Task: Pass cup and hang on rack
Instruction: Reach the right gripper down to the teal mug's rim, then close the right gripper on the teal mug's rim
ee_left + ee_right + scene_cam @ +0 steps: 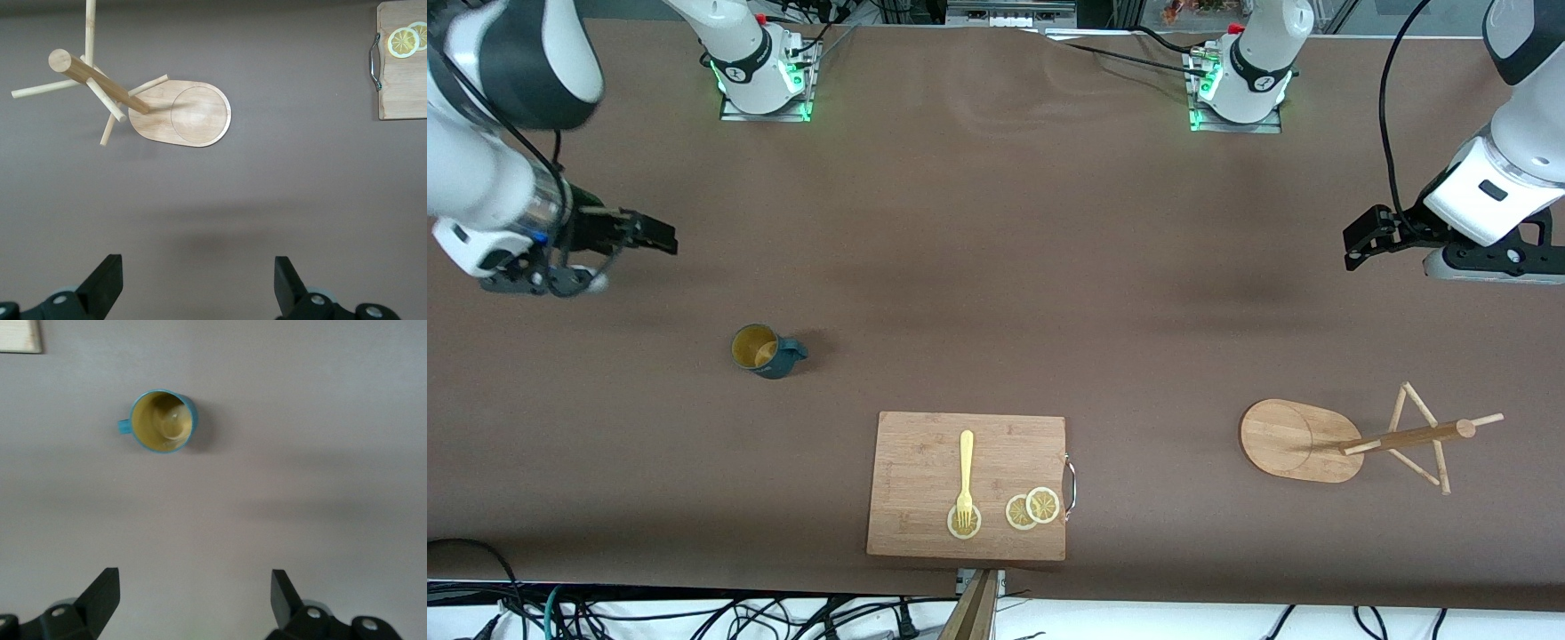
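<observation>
The cup [765, 349], dark teal with a mustard-yellow inside, stands upright on the brown table toward the right arm's end, its handle pointing toward the table's middle. In the right wrist view the cup [162, 421] lies apart from my right gripper [195, 597], which is open and empty. That right gripper [660, 235] hangs over bare table. The rack [1294, 440], a light wooden mug tree with an oval base, stands toward the left arm's end. My left gripper [1359, 242] hovers open and empty over bare table; its wrist view shows the rack [180, 113] well clear of the left gripper [198, 283].
A rectangular wooden cutting board [925, 444] lies near the table's front edge at the middle, carrying a yellow fork [966, 471] and lemon slices [1032, 508]. Its metal handle [1071, 484] faces the rack. Both arm bases stand along the table's edge farthest from the front camera.
</observation>
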